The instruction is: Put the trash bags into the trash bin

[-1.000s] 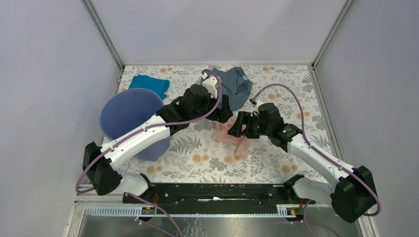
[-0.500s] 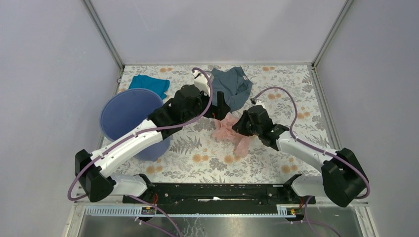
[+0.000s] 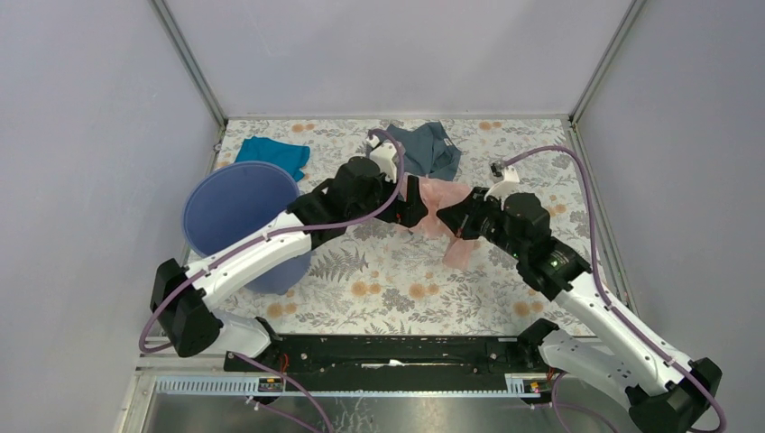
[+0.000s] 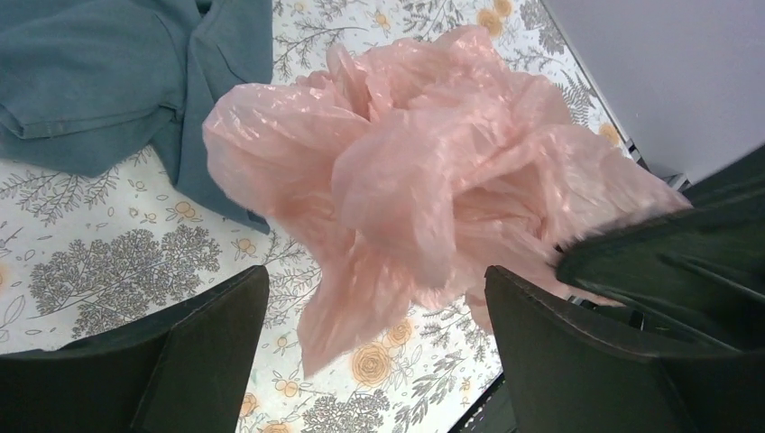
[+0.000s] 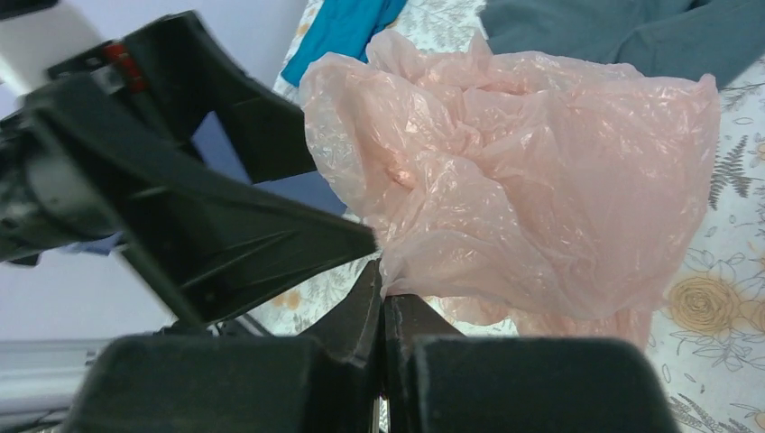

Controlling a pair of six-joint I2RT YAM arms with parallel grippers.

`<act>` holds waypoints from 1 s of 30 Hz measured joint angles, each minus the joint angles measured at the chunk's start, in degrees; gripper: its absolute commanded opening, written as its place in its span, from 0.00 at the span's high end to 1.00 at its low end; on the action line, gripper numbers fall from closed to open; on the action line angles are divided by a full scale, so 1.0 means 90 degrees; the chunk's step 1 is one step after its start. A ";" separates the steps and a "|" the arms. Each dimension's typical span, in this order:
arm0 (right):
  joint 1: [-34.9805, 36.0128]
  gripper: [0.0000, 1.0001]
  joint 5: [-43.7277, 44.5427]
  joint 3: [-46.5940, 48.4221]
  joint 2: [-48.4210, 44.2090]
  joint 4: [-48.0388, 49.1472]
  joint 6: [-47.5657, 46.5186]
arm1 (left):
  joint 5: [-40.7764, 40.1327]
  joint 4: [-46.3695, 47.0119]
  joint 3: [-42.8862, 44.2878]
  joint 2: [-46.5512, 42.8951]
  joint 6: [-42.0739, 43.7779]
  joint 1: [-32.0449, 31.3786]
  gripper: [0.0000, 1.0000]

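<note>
Pinching a fold of the trash bag [image 3: 442, 200] over the middle of the floral table [image 3: 379, 281], the right gripper [image 3: 458, 222] has its fingers pressed together on the pink film. In the top view the film bunches at 11 o'clock from that gripper, and a loose tail droops toward 6 o'clock. The left gripper [image 3: 417, 202] stands spread at the bag's 9 o'clock edge. The trash bin [image 3: 225, 203] sits well apart at 9 o'clock, against the left wall. The left forearm lies across the straight line from bag to bin, so the carry probably has to rise over it or wait for it to clear. A grey-blue garment [image 3: 424, 149] lies near at 12 o'clock. A teal cloth [image 3: 271, 153] lies at the bin's 1 o'clock.

From the left wrist, the bag [image 4: 424, 162] fills the centre toward 2 o'clock, ahead of the wide gap of the left gripper [image 4: 374, 280]. Whether either finger touches the film I cannot tell. The garment [image 4: 99, 81] sits at 10 o'clock.

From the right wrist, the right gripper [image 5: 382, 290] is clamped at 6 o'clock with film caught between its fingers. The bag [image 5: 532, 180] balloons toward 1 o'clock. The left gripper's dark fingers [image 5: 225, 225] crowd in just beside it at 9 o'clock, leaving little room on that side.
</note>
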 measured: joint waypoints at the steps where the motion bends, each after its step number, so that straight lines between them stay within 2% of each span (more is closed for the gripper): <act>1: -0.0002 1.00 -0.0109 0.0041 -0.0051 -0.0044 -0.0027 | 0.0036 -0.0005 0.0000 0.0041 -0.0007 0.0000 0.17; 3: -0.0002 1.00 -0.0274 0.0078 -0.0097 -0.0134 -0.0075 | 0.0095 -0.0019 0.0002 0.0129 -0.0017 0.0000 0.32; 6: -0.0002 1.00 -0.0500 0.0109 -0.0134 -0.0364 -0.0165 | 0.0109 -0.0053 0.0015 0.0204 -0.0044 0.0010 0.61; 11: -0.0002 1.00 -0.0699 0.0352 -0.0308 -0.1105 -0.0537 | -0.0155 -0.0109 0.0036 0.0170 0.0083 0.0066 0.81; 16: -0.0002 1.00 -0.0287 0.0792 -0.0826 -0.2171 -0.1073 | -0.0576 -0.0141 0.0036 -0.0068 0.0233 0.0102 1.00; 22: -0.0002 1.00 0.0357 0.1418 -0.1239 -0.2773 -0.1326 | -0.0537 -0.0029 0.0039 -0.0313 0.0289 -0.0007 1.00; 23: -0.0002 1.00 0.0440 0.1430 -0.1309 -0.2756 -0.1280 | -0.0500 0.0012 0.0041 -0.0321 0.0287 -0.0019 0.97; 24: -0.0002 1.00 0.0500 0.1411 -0.1382 -0.2730 -0.1200 | -0.0449 0.0061 0.0041 -0.0323 0.0287 -0.0022 0.89; 26: -0.0002 1.00 0.0534 0.1256 -0.1496 -0.2526 -0.0986 | -0.0316 0.0117 0.0041 -0.0325 0.0325 -0.0015 0.63; 30: -0.0002 1.00 0.0532 0.1039 -0.1467 -0.2200 -0.0525 | 0.0129 0.0138 0.0041 -0.0325 0.0474 0.0083 0.30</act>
